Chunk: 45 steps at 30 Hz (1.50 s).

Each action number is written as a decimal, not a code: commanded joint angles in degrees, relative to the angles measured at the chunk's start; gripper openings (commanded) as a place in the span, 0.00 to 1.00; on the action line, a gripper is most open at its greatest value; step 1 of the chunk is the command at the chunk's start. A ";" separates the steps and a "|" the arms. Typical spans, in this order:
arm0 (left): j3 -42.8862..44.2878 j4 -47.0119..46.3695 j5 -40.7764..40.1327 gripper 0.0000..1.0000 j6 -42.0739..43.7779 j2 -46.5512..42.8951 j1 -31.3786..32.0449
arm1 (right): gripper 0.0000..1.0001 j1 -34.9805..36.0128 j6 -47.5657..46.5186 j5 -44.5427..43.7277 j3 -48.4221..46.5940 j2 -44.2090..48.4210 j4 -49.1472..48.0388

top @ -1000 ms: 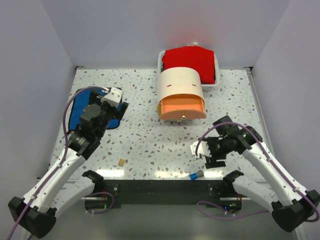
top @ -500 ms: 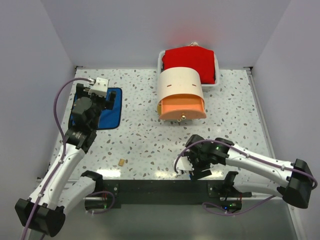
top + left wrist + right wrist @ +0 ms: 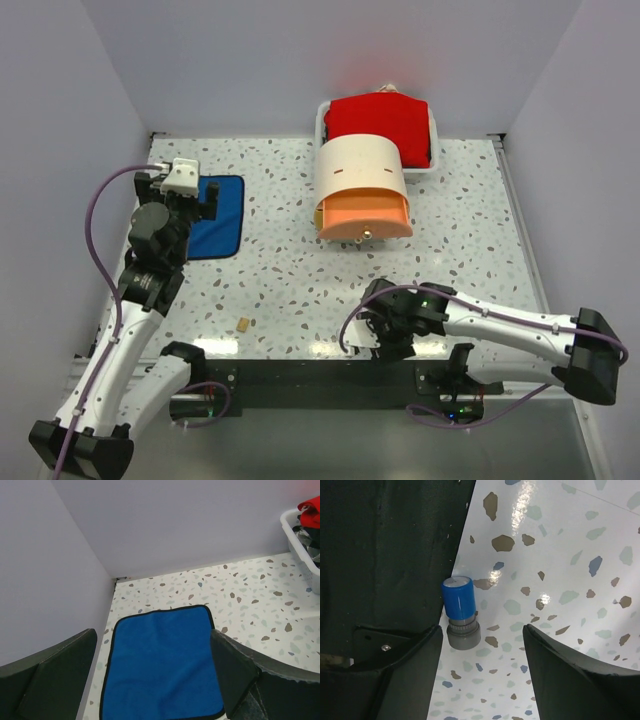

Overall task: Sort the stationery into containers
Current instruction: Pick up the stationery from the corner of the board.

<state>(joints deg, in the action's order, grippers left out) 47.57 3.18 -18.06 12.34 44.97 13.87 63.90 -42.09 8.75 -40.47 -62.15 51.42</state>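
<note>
One blue-grey glue stick [image 3: 460, 611] lies at the worktop's [image 3: 560, 555] near edge, between the right gripper's [image 3: 481, 670] spread fingers. One tan eraser [image 3: 243, 324] lies well apart. The left gripper's [image 3: 152, 680] fingers are spread above one blue cloth [image 3: 160, 645]. One orange drawer [image 3: 365, 216] juts from the cream unit [image 3: 358, 165].

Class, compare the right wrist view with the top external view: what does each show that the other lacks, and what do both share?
Right wrist only: the blue-grey glue stick, between the fingers of the right gripper. Top external only: the drawer unit, blue cloth, tan eraser, left gripper. Both: the speckled table and the right gripper.
</note>
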 commanded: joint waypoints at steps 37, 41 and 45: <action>-0.02 2.53 1.80 1.00 -4.43 -1.47 -1.65 | 0.00 5.09 2.28 -3.56 1.11 -9.75 -5.13; 1.12 2.27 5.12 1.00 -2.24 -0.85 -1.65 | 0.00 4.48 -0.97 -3.92 -14.84 -7.99 3.59; 2.09 3.32 12.78 0.99 0.67 -0.15 -1.65 | 0.00 0.63 1.03 0.19 -28.06 -5.88 4.39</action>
<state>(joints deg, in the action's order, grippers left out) 47.35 7.11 -13.39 10.20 44.27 12.69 67.92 -41.21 6.00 -54.59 -72.23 53.45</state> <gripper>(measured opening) 0.994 0.300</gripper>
